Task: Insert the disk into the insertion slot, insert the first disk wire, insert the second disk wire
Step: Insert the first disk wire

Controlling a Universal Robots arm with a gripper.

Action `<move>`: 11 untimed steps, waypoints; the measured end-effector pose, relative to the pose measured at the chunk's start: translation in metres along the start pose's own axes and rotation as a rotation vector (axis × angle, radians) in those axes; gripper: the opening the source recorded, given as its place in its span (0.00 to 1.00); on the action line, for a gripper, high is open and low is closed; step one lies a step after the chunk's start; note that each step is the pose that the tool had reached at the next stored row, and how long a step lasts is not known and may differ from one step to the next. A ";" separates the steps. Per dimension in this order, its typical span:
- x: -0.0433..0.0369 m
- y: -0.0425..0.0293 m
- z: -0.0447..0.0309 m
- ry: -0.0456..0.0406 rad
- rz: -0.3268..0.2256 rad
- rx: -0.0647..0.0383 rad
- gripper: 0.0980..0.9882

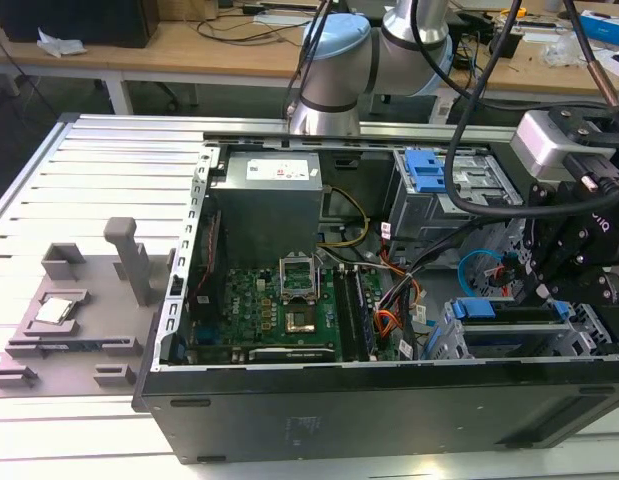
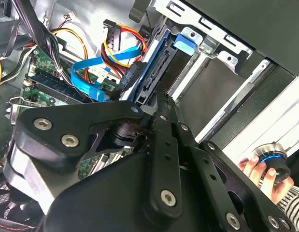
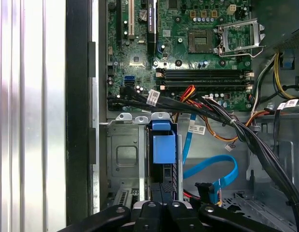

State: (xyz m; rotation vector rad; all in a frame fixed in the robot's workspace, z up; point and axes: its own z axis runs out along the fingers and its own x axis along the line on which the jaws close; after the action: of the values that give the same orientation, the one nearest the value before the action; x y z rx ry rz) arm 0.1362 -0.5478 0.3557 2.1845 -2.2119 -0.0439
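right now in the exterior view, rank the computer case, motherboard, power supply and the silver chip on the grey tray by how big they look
1. computer case
2. motherboard
3. power supply
4. silver chip on the grey tray, by far the smallest

The gripper (image 2: 160, 99) is matt black, studded with bright metal screw heads; the disk (image 3: 163, 147) wears a smooth, bright blue plastic carrier; the insertion slot (image 3: 122, 154) is dull silver sheet metal; the flat cable (image 3: 212, 171) is glossy blue plastic; the motherboard (image 3: 188, 53) is green lacquered board; the table (image 1: 109, 170) is ribbed, satin aluminium; the computer case (image 1: 389, 410) is matt black.
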 end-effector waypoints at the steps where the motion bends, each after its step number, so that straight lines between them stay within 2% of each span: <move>1: 0.0000 0.0000 0.0000 0.0000 0.000 0.000 0.01; 5: 0.0000 -0.0001 0.0000 0.0000 0.000 0.000 0.02; 8: 0.0000 -0.0002 0.0000 0.0000 0.000 0.000 0.23; 11: 0.0000 0.0000 -0.0058 0.0000 0.000 0.000 0.23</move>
State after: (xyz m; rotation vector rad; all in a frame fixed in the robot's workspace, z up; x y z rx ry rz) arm 0.1364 -0.5478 0.3615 2.1845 -2.2119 -0.0438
